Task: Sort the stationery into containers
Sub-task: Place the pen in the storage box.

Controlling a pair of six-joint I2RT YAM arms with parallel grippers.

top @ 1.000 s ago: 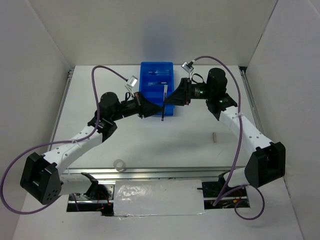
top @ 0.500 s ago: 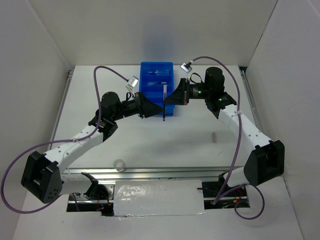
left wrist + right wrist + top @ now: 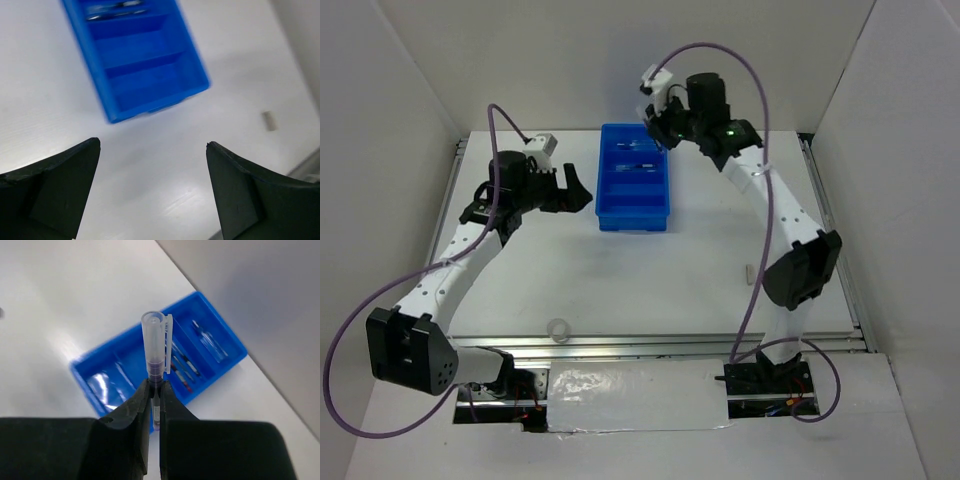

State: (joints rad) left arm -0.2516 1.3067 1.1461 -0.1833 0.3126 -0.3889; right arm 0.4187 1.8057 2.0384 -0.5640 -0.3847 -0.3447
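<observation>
**Pen (image 3: 153,355) hanging high over the tray (image 3: 82,371): a bad drop is looming**

You are holding the clear-capped pen in the right gripper (image 3: 154,386). Its jaws are pinching down to a thin slit on the narrow barrel just under the cap. The pen is standing on end in that pinch, up in the air above the far end of the blue tray.

The left gripper (image 3: 152,145) is hanging wide open, carrying nothing, off the tray's left side.

Risks I am noting:
- The hold is sitting on a slim round barrel, so a quick swing is likely to make the pen pivot or slide.
- If you are letting go from this height, end-first, the pen is apt to strike a divider. It could then topple into the wrong compartment or skip out onto the tabletop (image 3: 660,290).
- The other pens are lying lengthwise in more than one narrow compartment, so poor alignment is going to leave this one propped across a wall.

The eraser stub (image 3: 750,272) and tape ring (image 3: 560,328) are lying on the tabletop, well apart from the tray.
</observation>
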